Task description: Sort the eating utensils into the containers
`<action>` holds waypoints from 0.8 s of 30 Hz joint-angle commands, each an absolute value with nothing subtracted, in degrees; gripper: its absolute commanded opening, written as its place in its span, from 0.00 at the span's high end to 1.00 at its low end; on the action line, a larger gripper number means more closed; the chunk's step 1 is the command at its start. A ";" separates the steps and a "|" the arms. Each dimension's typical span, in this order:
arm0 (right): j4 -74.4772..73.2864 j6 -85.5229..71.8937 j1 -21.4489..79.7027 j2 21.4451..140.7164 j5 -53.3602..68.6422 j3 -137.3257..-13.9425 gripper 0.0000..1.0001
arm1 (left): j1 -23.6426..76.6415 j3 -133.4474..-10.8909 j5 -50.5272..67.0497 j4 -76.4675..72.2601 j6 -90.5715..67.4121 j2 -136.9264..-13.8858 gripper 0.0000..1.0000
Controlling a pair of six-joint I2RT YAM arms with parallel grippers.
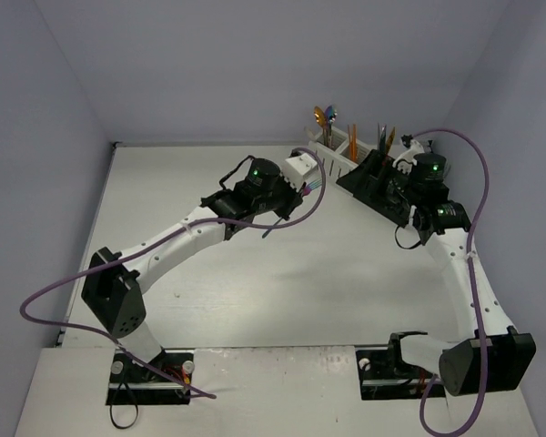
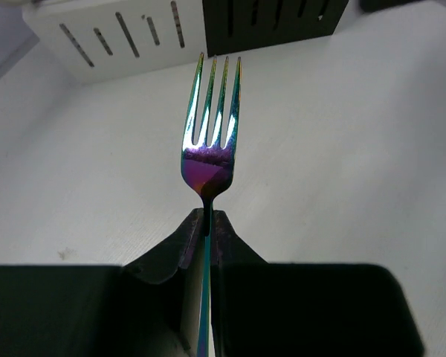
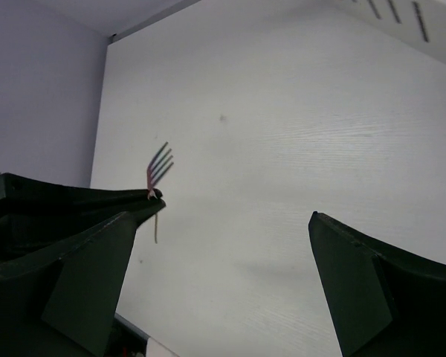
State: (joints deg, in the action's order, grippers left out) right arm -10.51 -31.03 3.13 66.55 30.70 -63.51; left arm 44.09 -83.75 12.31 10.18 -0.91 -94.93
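Clamping the iridescent metal fork (image 2: 210, 134) by its handle in the closed left gripper (image 2: 208, 230), we face the white slotted caddy (image 2: 111, 37); the right gripper (image 3: 236, 208) stands wide, empty. Several utensils (image 1: 350, 137) already stand sorted; this fork remains.

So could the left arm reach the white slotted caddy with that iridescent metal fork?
Probably yes: the left gripper, shut on the iridescent fork, points its tines at the white caddy, with only bare table between.
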 commanded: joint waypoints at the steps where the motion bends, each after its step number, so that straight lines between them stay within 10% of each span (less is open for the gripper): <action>1: -6.92 -35.54 7.69 68.89 30.85 -69.62 0.00 | 47.19 -85.18 10.32 5.22 -1.37 -91.42 1.00; 12: -4.84 -39.20 15.20 72.24 26.11 -71.20 0.10 | 50.62 -85.17 6.43 1.95 -0.97 -87.99 1.00; 24: -1.94 -39.97 16.70 71.63 24.58 -68.30 0.65 | 51.71 -85.29 5.36 1.14 -0.62 -88.54 1.00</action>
State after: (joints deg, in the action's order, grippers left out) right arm -7.47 -39.37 16.20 72.51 25.72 -68.93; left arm 50.89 -83.77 5.92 6.40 -0.82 -91.88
